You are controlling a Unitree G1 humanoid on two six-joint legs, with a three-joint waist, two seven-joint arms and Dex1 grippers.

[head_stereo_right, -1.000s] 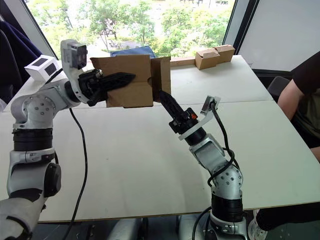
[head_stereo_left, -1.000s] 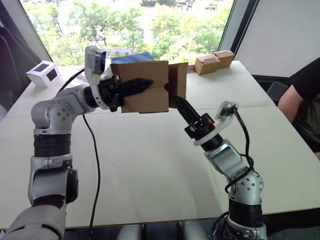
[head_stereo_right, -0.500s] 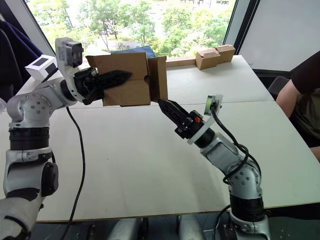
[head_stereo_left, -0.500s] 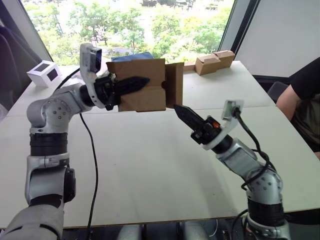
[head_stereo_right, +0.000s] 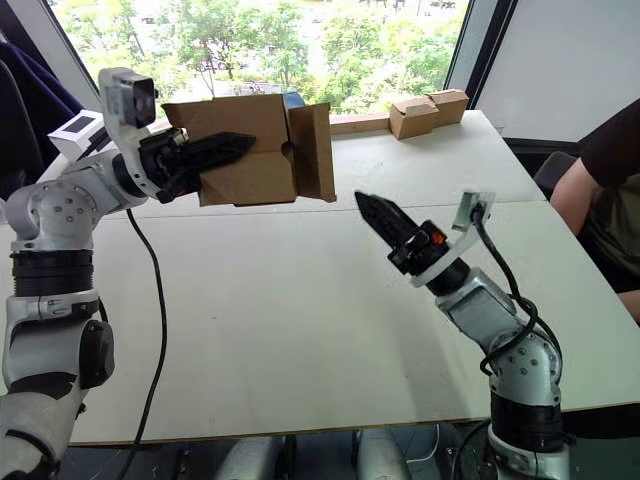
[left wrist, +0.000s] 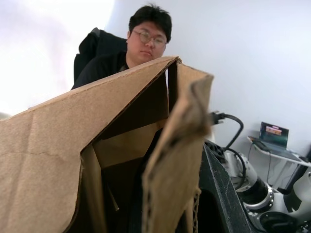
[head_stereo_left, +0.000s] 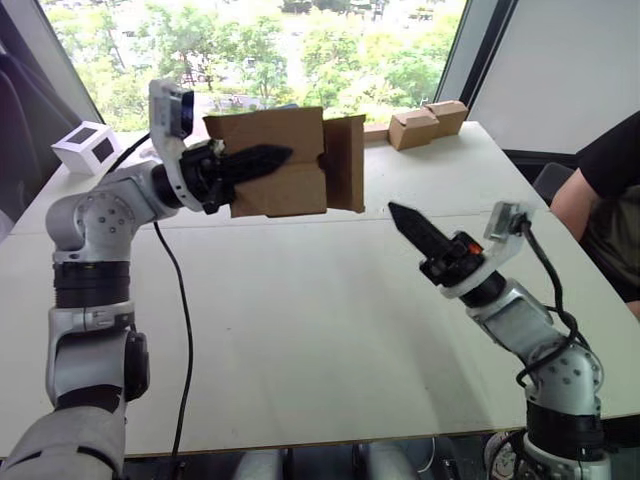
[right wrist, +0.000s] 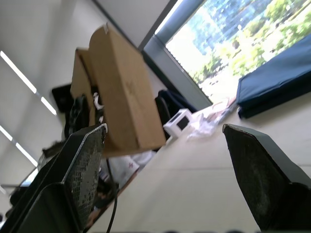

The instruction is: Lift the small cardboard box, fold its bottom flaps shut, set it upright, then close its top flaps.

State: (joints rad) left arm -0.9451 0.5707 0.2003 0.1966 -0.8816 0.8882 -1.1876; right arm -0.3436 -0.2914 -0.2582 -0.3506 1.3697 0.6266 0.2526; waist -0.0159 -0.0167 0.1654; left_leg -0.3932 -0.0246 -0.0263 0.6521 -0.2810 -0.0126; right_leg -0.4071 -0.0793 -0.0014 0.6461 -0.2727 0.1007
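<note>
The right tool has drawn back from the small cardboard box, fingers spread wide. The left tool grips the box aloft over the surface toward eleven o'clock. Plain brown, no print, nothing visible inside.

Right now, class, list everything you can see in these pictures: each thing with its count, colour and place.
small cardboard box: one, brown, held in the air over the table's far left, flaps open.
tan boxes: two, joined, far right of the table.
white cube box: one, black window, far left corner.
blue object: one, behind the carton.
table: white.
black cable: one, hanging beside the left arm.
person: one, black sleeve, seated at the right edge.
left claw: black, shut on the carton's wall.
right claw: black, open, apart from the carton.
</note>
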